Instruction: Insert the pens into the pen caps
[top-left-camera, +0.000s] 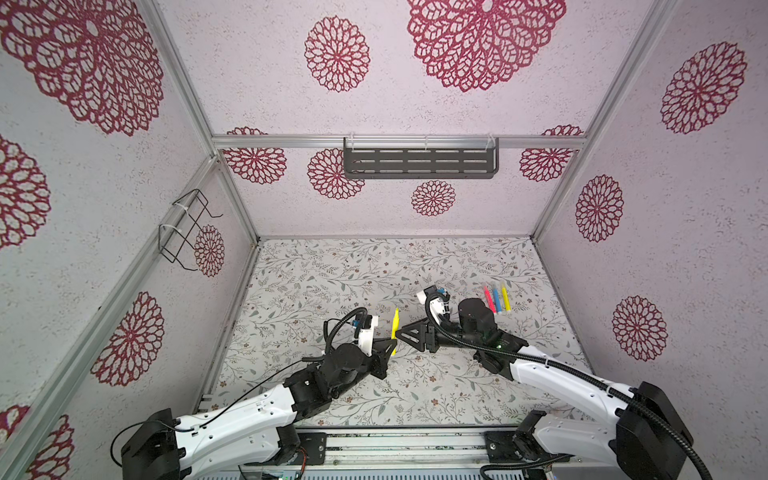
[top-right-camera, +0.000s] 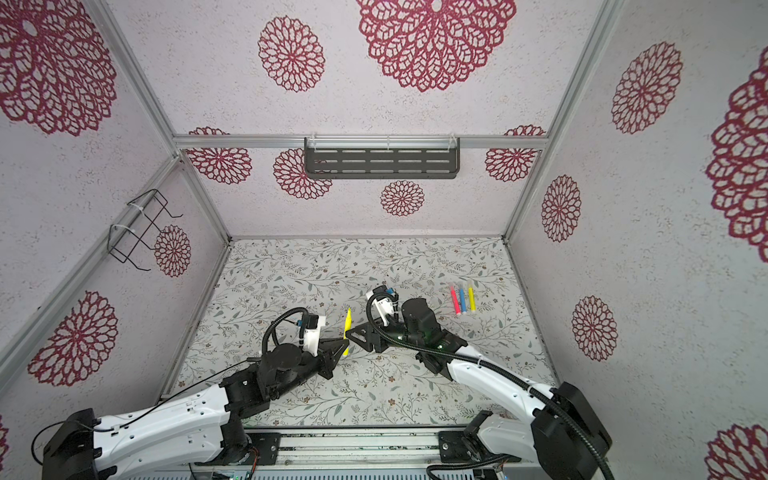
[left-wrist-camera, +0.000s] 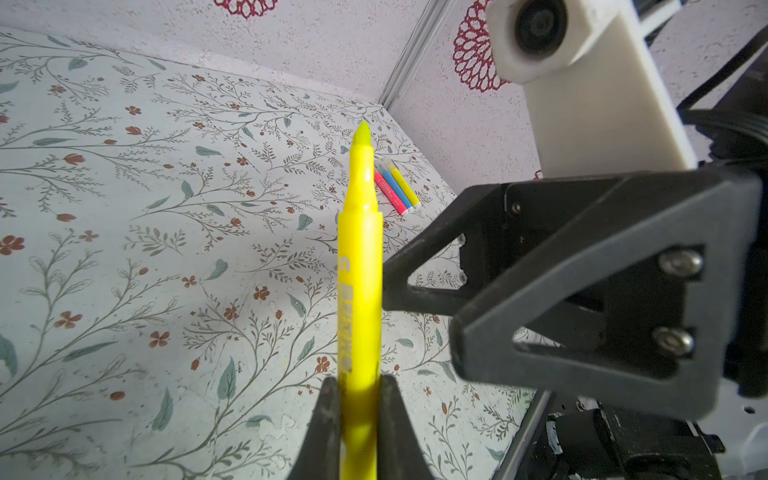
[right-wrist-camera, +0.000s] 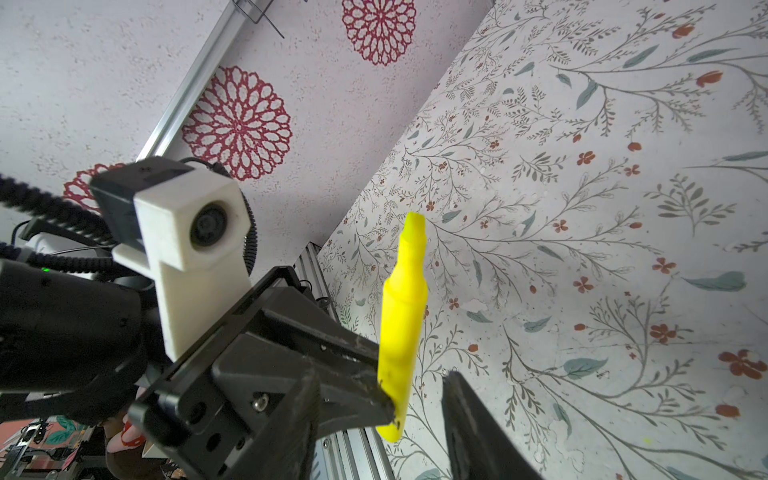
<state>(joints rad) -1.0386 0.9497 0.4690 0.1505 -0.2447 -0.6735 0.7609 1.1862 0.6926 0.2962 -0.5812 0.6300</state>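
Pinching the yellow pen (left-wrist-camera: 360, 266), left gripper (left-wrist-camera: 359, 388) closed on it; right gripper (top-left-camera: 400, 335) part-open, empty, fingertips just beside its barrel.

The yellow pen's (left-wrist-camera: 360, 291) lower end runs off the left wrist picture's edge between the left gripper's (left-wrist-camera: 360, 379) fingers, and its barrel print is blurred (unreadable). The three other pens (top-left-camera: 496, 298) are too small in both top views to tell whether capped

Robot lab test cell: aluminium-profile frame (top-left-camera: 291, 142), flower-print wall panels (top-left-camera: 249, 83), floral tabletop (top-left-camera: 332, 270), robot arms (top-left-camera: 241, 415) bolted to front rail (top-left-camera: 399, 446).
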